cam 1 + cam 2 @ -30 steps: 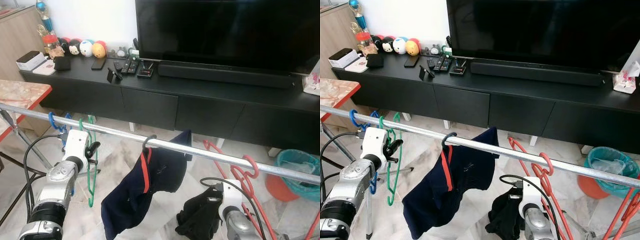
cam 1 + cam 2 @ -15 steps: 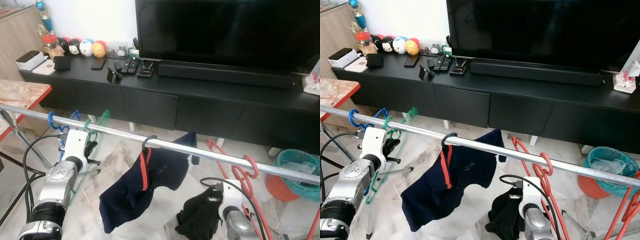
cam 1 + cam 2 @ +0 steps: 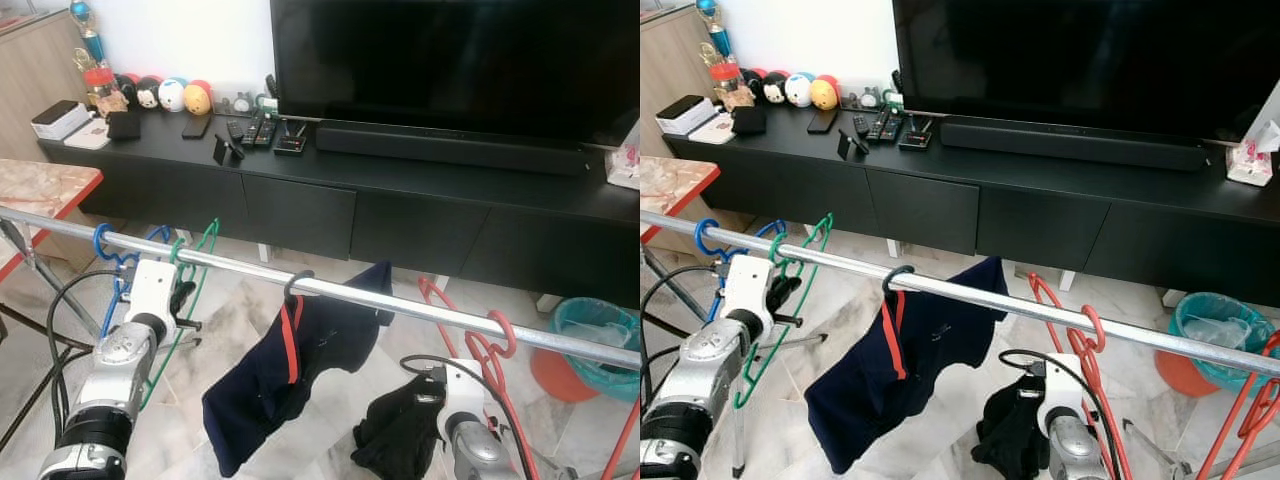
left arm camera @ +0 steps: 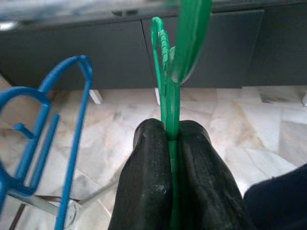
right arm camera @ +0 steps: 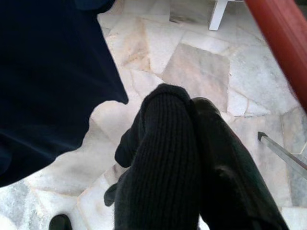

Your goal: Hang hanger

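**Green hanger pinched in my left fingers, its hook over the rail**

My left gripper (image 3: pixel 185 297) is raised just under the metal rail (image 3: pixel 400 302), and my two black fingers (image 4: pixel 148 182) are pressed together on the green hanger (image 3: pixel 190 262). In my left wrist view the green plastic runs straight up out of the seam between my fingertips, so the hanger sits squarely in my grip, not beside it. From my head camera, the hanger's hook curls over the rail just above my gripper, and its frame slants down past my wrist toward the marble floor (image 3: pixel 240 310).

Just to the left of it on the same rail hangs a blue hanger (image 3: pixel 108 248), close to the green one; I cannot tell whether they touch. Further right, a navy garment with a red stripe (image 3: pixel 290 370) hangs from a dark hook on the rail, and beyond it red hangers (image 3: pixel 480 345) hook over the rail.

My right gripper (image 5: pixel 192 158) is low, below the rail, its fingers closed on a black knitted cloth (image 3: pixel 400 435) that drapes over them. Behind the rail stand a black TV cabinet (image 3: pixel 350 200) and a television (image 3: pixel 450 60).
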You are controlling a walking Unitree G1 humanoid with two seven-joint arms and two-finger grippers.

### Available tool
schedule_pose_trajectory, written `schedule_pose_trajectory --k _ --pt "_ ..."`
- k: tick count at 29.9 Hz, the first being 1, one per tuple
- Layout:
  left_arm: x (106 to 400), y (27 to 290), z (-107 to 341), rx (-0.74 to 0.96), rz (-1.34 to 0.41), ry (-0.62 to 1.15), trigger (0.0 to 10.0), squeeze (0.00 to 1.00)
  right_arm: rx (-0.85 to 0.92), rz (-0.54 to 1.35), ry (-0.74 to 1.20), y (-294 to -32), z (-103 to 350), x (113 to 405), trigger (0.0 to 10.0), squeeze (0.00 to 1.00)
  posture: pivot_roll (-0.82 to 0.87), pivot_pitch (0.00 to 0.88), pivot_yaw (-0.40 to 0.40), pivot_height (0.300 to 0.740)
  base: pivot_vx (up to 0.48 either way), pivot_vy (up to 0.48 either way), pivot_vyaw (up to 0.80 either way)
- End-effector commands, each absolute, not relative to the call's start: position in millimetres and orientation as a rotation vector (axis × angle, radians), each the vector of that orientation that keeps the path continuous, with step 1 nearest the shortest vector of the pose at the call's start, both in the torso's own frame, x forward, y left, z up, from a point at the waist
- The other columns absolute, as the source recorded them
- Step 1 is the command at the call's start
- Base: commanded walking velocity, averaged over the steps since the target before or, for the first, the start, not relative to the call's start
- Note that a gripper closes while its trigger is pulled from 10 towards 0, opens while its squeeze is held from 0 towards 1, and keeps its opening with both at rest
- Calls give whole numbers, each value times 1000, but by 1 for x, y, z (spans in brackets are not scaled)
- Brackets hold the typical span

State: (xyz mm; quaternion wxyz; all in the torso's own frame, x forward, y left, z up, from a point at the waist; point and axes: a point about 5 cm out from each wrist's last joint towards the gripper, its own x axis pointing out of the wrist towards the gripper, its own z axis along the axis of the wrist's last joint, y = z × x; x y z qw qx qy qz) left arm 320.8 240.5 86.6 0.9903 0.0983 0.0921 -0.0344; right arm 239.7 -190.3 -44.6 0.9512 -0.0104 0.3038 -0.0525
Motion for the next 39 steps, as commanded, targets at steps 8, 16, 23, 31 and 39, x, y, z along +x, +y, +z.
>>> schedule_pose_trajectory --k 8,16,23,31,39 --pt "308 243 92 190 -83 101 10000 0 -10 -105 590 -188 -41 244 10000 0 -53 0 22 740 0 0 0" --pt "288 246 84 181 -85 87 10000 0 -8 -104 592 -188 -42 243 10000 0 -47 0 23 740 0 0 0" --pt "268 235 57 184 -88 147 10000 0 -5 -97 587 -186 -42 243 10000 0 -47 0 17 740 0 0 0" --pt "268 223 50 144 -99 165 10000 0 -6 -107 577 -190 -40 244 10000 0 -58 0 21 740 0 0 0" --pt "271 222 51 140 -93 156 10000 0 4 -112 568 -191 -40 244 10000 0 -59 0 21 740 -231 0 0"
